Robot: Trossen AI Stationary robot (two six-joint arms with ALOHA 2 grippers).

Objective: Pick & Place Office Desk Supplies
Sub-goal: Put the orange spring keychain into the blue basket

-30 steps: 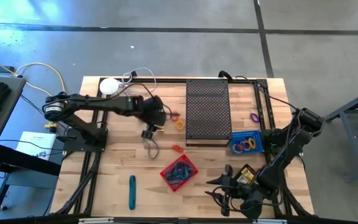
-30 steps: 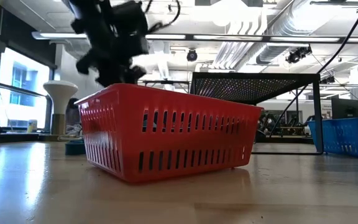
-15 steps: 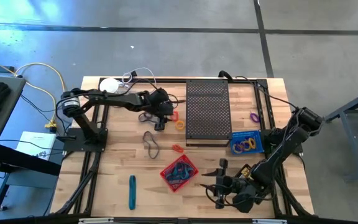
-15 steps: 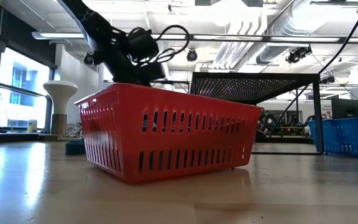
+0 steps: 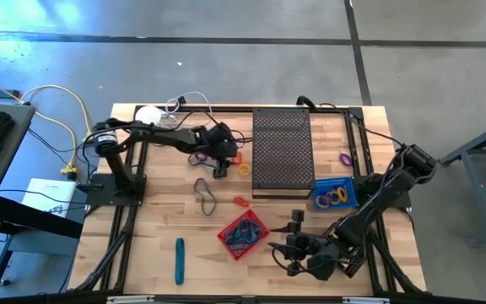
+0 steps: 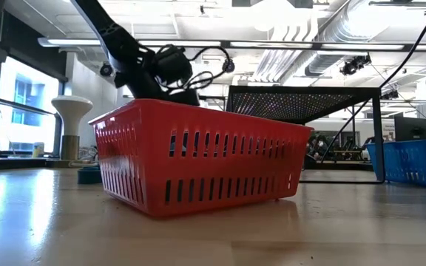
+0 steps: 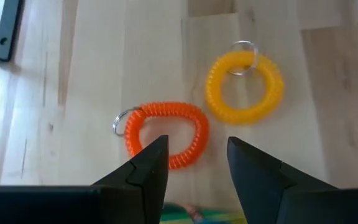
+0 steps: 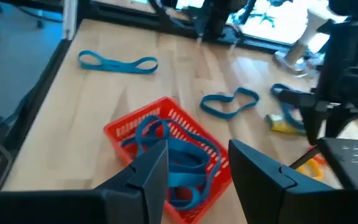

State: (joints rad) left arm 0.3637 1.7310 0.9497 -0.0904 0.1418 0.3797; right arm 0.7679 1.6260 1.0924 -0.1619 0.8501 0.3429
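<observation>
The orange coil loop [image 7: 165,134] lies flat on the desk [image 5: 159,228] just left of the black perforated tray [image 5: 281,152], with the yellow coil loop [image 7: 244,87] close beside it but not touching; each carries a small metal ring. The left gripper [image 7: 194,168] hangs tilted over the orange loop, its jaws apart and empty, one dark finger to either side of the loop's near edge. Seen from above, that gripper [image 5: 219,160] sits in the upper middle of the frame, hard by the tray's left edge, so there is little room on that side and open wood below and to the left.

Lower down, a grey elastic loop [image 5: 204,194] lies on bare desk, and a small red-orange piece [image 5: 240,202] rests near the tray's lower left corner. The red basket [image 5: 243,234] stands askew in the lower middle with blue bands inside it. A teal elastic band [image 5: 179,259] lies alone at lower left, near the desk's front edge, with clear wood around it.

The right gripper [image 5: 292,241] is well above the desk at the lower right, just right of the red basket, jaws apart and holding nothing. Through its own camera the basket [image 8: 166,155] sits right ahead of the fingers.

A blue basket [image 5: 334,194] with yellow and purple rings stands against the tray's lower right corner, and a purple loop [image 5: 344,158] lies near the desk's right edge. A white round object [image 5: 147,116] sits at the upper left corner.
</observation>
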